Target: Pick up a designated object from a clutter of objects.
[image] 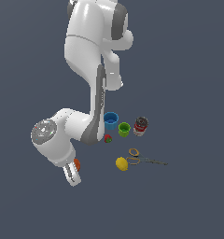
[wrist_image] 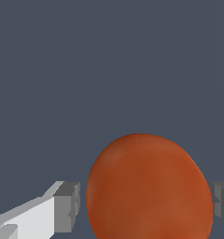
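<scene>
Between pincer [wrist_image: 146, 205] fingers, orange ball [wrist_image: 149, 186], round, dull-skinned

1. In the exterior view, the orange ball [image: 77, 163] is mostly hidden behind the arm's hand; only a sliver shows.
2. The gripper [image: 75, 178] is seen side-on there, so whether its fingers touch the ball cannot be told.
3. In the wrist view, the picture's edge cuts off the lower part of the orange ball [wrist_image: 149, 189] and both fingers [wrist_image: 67, 205].
4. The strawberry [image: 108, 138] is just beside the arm's forearm.
5. The can's [image: 140, 126] label is too small to read.
6. The scissors' [image: 144, 158] blades are thin and indistinct.
</scene>
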